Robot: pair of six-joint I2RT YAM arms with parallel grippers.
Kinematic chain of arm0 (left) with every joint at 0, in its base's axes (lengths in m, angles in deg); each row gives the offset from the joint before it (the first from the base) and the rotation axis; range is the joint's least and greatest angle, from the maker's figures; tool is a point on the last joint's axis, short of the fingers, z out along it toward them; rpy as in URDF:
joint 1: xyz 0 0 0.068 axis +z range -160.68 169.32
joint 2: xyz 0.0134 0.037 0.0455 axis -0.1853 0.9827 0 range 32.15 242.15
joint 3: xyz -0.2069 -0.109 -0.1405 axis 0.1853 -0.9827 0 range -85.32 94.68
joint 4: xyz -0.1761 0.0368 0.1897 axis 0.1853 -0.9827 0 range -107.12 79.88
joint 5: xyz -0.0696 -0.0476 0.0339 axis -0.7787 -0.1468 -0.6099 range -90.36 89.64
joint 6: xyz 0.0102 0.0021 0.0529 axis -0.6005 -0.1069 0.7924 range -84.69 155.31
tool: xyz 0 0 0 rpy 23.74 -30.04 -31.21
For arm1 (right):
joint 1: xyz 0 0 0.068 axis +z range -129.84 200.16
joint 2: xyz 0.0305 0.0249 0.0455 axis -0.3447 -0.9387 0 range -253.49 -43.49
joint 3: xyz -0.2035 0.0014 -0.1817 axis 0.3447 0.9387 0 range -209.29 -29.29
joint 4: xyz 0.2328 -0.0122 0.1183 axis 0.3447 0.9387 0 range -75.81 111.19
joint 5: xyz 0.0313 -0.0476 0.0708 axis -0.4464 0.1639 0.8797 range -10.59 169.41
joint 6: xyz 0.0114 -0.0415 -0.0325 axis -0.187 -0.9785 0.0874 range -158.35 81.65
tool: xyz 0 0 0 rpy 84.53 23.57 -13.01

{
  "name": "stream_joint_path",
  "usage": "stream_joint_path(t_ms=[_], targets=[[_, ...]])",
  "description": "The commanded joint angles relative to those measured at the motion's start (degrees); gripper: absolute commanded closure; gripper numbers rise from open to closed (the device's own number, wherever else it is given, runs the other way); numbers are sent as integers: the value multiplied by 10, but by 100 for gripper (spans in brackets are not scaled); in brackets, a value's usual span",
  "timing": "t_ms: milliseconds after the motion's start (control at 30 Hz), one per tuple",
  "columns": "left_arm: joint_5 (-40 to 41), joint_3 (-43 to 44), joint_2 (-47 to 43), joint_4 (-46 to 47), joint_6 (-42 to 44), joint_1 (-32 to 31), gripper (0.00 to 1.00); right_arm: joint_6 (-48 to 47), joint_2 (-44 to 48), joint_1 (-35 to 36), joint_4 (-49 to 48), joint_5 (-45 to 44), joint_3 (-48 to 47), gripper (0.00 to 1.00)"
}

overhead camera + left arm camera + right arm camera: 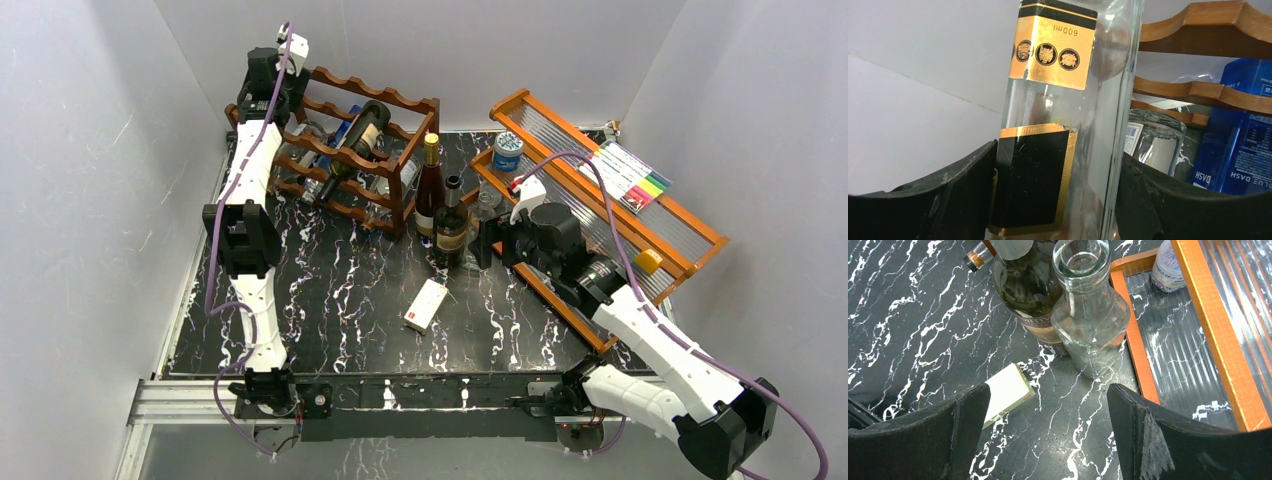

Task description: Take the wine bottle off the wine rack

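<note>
bottle (1063, 125) between left fingers (948, 200), touching both

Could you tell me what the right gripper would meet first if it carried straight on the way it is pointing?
Most likely the clear bottle, standing just ahead of the open right gripper, with the dark bottle close beside it, slightly farther. Depth is unclear, so take this as a guess.
</note>
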Motion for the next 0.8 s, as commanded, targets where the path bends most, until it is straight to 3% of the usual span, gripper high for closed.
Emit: stream_joint_path(t_ms=[0, 200, 500, 767], targets=[[-12, -7, -62, 7, -36, 1, 66, 15, 26, -2, -26, 9, -16, 2], [-2, -4, -85, 7, -36, -4, 89, 19, 43, -3, -28, 10, -11, 2], [27, -6, -142, 6, -23, -37, 91, 12, 60, -2, -30, 6, -6, 2], [34, -31, -222, -3, -64, -56, 92, -4, 83, -3, -44, 12, 7, 2]])
